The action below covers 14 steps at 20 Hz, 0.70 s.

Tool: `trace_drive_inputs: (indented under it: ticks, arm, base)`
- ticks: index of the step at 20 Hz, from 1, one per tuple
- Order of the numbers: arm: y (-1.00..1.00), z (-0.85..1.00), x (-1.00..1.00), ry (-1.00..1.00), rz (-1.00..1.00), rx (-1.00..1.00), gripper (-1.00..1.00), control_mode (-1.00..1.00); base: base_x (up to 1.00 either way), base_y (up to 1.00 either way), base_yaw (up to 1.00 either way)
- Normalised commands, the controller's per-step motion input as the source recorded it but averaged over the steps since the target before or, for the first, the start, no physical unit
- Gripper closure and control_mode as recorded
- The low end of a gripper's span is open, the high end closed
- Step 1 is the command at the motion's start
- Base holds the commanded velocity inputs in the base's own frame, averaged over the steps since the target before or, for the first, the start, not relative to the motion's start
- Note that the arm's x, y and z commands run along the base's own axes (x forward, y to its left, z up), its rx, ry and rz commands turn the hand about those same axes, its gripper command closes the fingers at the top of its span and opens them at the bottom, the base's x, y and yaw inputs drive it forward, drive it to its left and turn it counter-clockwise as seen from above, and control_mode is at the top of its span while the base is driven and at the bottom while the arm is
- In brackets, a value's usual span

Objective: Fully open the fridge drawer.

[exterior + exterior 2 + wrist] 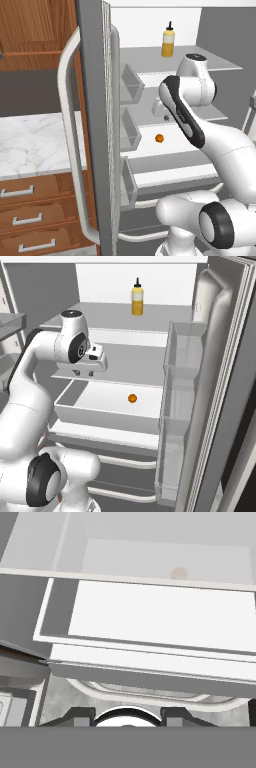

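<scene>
Two grey drawers sit at the foot of the open fridge, each with a pale curved bar across its front; the fridge drawer [102, 431] in question is the white bin [107, 406] that holds a small orange ball [132, 398]. Handle [125, 461] curves out below its front edge and shows close up in the hand view, just past the camera. Fingers [128, 714]: two dark tips at the bottom of the hand view, set apart with the wrist housing between them, so they read as spread; nothing pinched. Hand hangs high beside the middle shelf [130, 368], pointing down over the bin toward its front. How far out the drawer is stays hard to judge from these angles, so I can't say how much of the pull remains. To do this step well, as I judge it: drop the hand straight down until the tips straddle the bar near its middle, close firmly, then draw back level and square to the fridge so the drawer does not rack. Watch the door bins [177, 386] on the right and the bin lip above. Yellow bottle [137, 298] on the top shelf is well clear.
</scene>
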Motion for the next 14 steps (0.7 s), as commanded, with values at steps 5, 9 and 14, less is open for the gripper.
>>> trace_drive_inputs:
  ticks: [5,9,14]
  arm:
    - [-0.10,0.00,0.00,0.00,0.00,0.00,-1.00,-1.00]
    - [0.00,0.00,0.00,0.00,0.00,0.00,-1.00,-1.00]
    - [0.00,0.00,0.00,0.00,0.00,0.00,-1.00,-1.00]
  base:
    - [0.00,0.00,0.00]
    - [0.00,0.00,0.00]
    - [0.00,0.00,0.00]
